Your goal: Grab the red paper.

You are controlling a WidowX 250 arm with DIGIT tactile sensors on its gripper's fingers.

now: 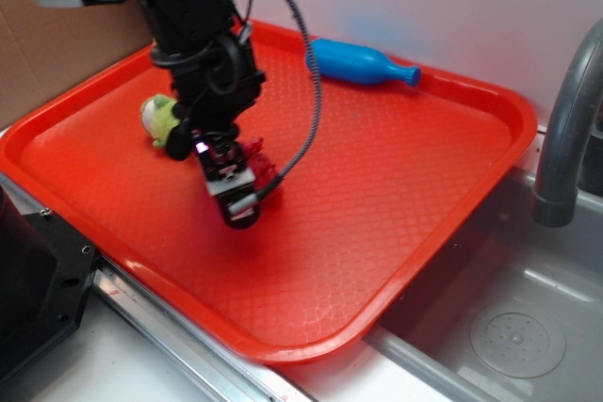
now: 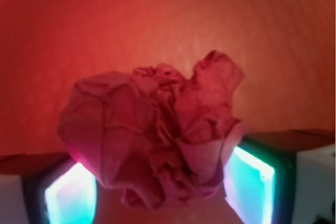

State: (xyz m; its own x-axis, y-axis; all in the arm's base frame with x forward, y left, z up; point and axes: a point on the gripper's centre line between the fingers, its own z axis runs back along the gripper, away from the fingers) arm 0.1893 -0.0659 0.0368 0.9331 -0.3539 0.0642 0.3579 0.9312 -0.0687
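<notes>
The red paper (image 2: 157, 129) is a crumpled crimson ball that fills the gap between my two lit finger pads (image 2: 71, 195), pressing against both. My gripper (image 2: 160, 184) is shut on it. From the exterior camera, the gripper (image 1: 243, 181) points down over the left middle of the orange-red tray (image 1: 396, 195). A bit of the red paper (image 1: 256, 157) shows beside the fingers; the arm hides the rest of it.
A green plush toy (image 1: 162, 118) lies just left of the arm on the tray. A blue bottle-shaped toy (image 1: 358, 61) lies at the tray's far edge. A grey faucet (image 1: 565, 120) and a sink basin (image 1: 509, 327) are to the right, with cardboard (image 1: 57, 54) at the back left.
</notes>
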